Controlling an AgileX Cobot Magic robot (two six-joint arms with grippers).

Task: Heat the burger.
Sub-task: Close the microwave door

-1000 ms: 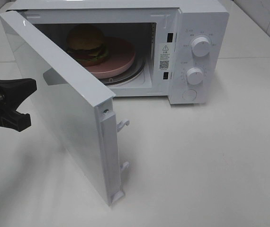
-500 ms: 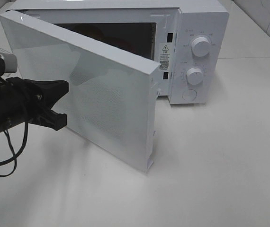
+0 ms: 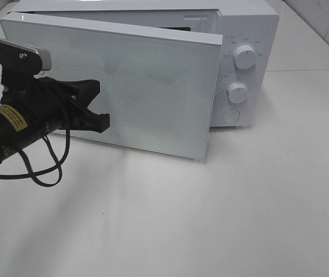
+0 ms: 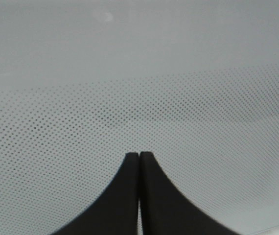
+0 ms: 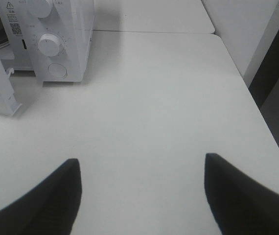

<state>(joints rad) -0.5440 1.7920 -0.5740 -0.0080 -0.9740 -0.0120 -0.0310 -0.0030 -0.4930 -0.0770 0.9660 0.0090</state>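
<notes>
"Left wrist view is all dotted door [image 4: 139, 73]. Holding anything?"
"No. My left gripper [image 4: 139, 156] is pinched fully together and empty, with its tips at the door. The door is nearly closed on the microwave [image 3: 251, 23]. My right gripper [image 5: 142, 164] hangs wide apart over the table [image 5: 154, 88], also empty."
"And the burger?"
"Out of sight. The door hides the inside, so I judge it's in there. It's likely light, soft and stacked, apt to slide apart. I'd grip low across the bun, gently."
</notes>
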